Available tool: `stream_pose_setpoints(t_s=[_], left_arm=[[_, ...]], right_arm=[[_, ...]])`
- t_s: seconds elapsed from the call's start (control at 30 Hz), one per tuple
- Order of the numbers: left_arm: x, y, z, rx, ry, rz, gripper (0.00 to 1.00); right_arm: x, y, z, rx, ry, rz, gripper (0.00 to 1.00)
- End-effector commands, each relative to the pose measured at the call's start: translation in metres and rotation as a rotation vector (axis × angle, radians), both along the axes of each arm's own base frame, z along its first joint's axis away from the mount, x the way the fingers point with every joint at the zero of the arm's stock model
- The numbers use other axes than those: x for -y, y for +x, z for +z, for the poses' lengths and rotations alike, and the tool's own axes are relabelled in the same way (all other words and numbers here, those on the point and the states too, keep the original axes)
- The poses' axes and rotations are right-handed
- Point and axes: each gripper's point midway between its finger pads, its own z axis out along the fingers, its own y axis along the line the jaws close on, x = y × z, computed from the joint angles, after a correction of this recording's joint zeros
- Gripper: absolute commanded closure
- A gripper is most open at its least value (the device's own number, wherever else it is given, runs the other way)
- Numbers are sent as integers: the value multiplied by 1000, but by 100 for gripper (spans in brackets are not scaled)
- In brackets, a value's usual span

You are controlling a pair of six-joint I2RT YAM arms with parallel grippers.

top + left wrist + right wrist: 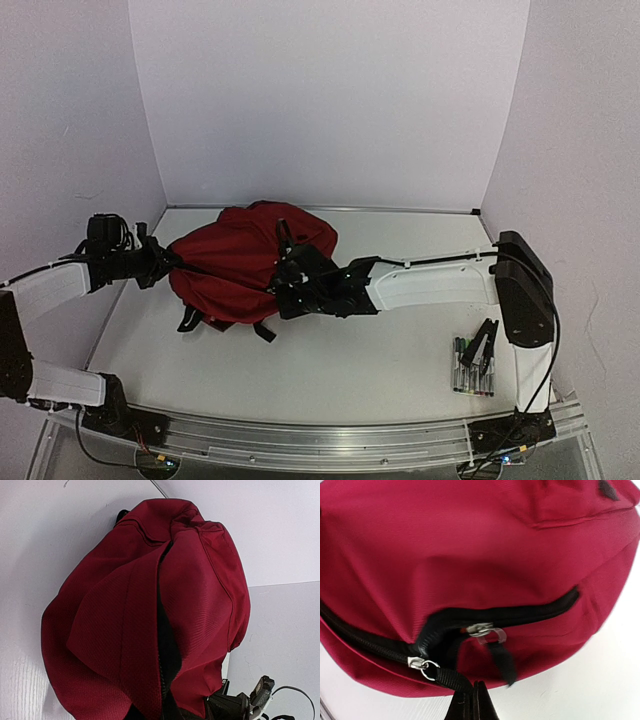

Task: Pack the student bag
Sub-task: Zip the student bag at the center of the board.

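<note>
Right pincer [473,692] clenches the zip pull [451,677] of the student bag [470,555]; left pincer [163,262] clenched at its edge.

I see the dark-red fabric backpack [235,262] slumped on the white surface [330,370], toward ten o'clock from its middle. My left pincer [165,263] is closed at the backpack's nine o'clock edge, where the fabric draws to a point. My right pincer [285,265] is closed against its three o'clock side. Black straps [190,320] trail out at six and seven o'clock. Coloured marker pens [470,372] lie at four o'clock on the surface, a black clip-like object [484,345] resting on them.
</note>
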Motion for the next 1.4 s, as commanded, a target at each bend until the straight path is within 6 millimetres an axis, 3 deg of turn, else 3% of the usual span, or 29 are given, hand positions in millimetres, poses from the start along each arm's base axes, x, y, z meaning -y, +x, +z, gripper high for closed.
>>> stream_pose_setpoints(t_s=[0.0, 0.1, 0.2, 0.37, 0.43, 0.53, 0.77, 0.97, 1.07, 1.23, 1.37], left_arm=[[-38, 31, 26, 87, 86, 40, 100], [-48, 45, 27, 80, 55, 44, 100], [-40, 51, 32, 86, -11, 2, 97], [-30, 35, 28, 56, -48, -7, 50], [-22, 18, 25, 42, 13, -18, 39], [1, -6, 31, 102, 195, -82, 30], [20, -38, 67, 310, 432, -196, 29], [75, -62, 87, 532, 472, -435, 36], [95, -65, 80, 552, 524, -508, 38], [132, -67, 51, 538, 620, -625, 39], [157, -70, 35, 567, 681, -683, 34]], right_arm=[[23, 23, 17, 36, -2, -103, 100], [22, 28, 22, 39, 11, -112, 100], [14, 26, 26, 27, 31, -78, 100], [-5, 14, 26, -1, 75, 38, 100], [-14, 7, 25, -10, 90, 89, 100], [-24, -2, 28, -17, 112, 146, 100], [-29, -3, 32, -24, 140, 160, 100], [-29, -1, 34, -28, 158, 131, 100], [-28, 0, 35, -30, 163, 119, 100], [-27, 1, 38, -26, 169, 104, 100], [-25, 2, 40, -25, 173, 95, 100]])
